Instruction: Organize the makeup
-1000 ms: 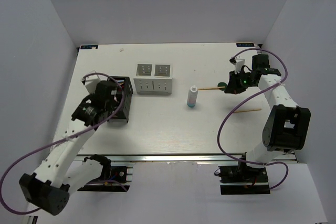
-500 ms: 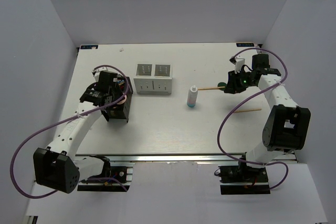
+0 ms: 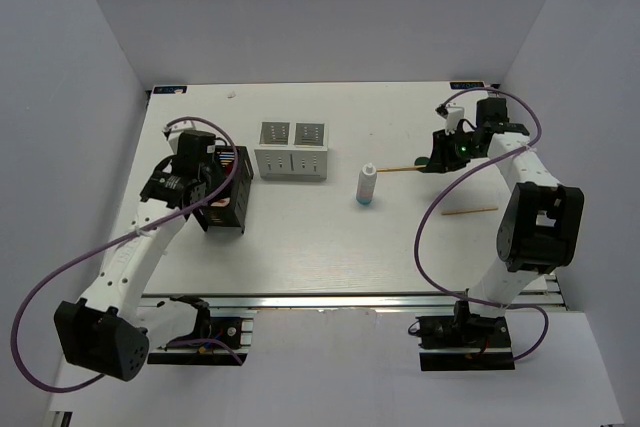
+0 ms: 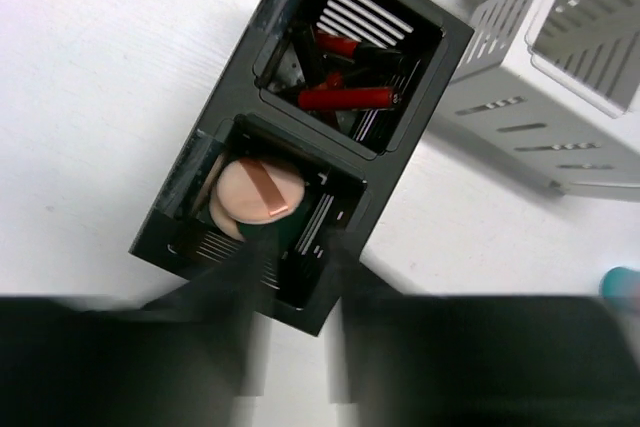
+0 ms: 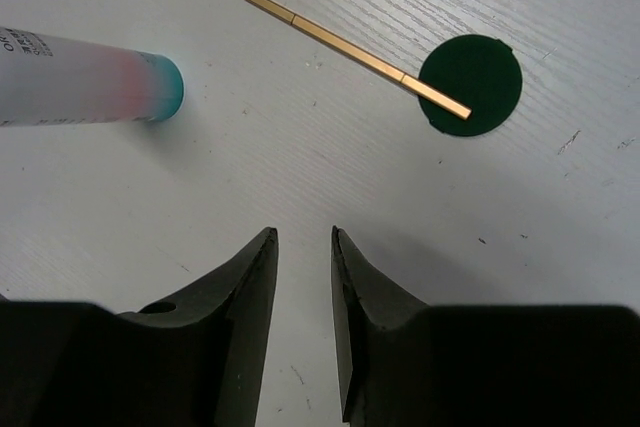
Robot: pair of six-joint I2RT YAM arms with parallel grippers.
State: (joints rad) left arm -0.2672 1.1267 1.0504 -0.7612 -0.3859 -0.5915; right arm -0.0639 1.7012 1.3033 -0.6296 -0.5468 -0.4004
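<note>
The black holder [image 4: 170, 217] holds red-and-black tubes [image 4: 345, 98] in one compartment and pink round pads [image 4: 255, 192] in the other. My left gripper [image 4: 296, 272] hovers over the holder's near corner, blurred, jaws apart and empty; it also shows in the top view [image 3: 215, 190]. The white bottle with blue base [image 3: 367, 186] stands mid-table. A wooden stick [image 5: 355, 52] lies with one end on a dark green disc [image 5: 470, 84]. My right gripper [image 5: 303, 237] is just short of them, jaws narrowly apart, empty. A second stick [image 3: 470, 211] lies nearer.
The white two-compartment box [image 3: 291, 149] stands right of the holder [image 3: 228, 209] and shows at the upper right of the left wrist view [image 4: 560, 67]. The bottle [image 5: 80, 77] lies left of my right gripper [image 3: 434, 162] in its wrist view. Walls enclose the table.
My left arm has kept its gripper over the black holder and shifted there. My right gripper has edged slightly toward the far side near the disc.
</note>
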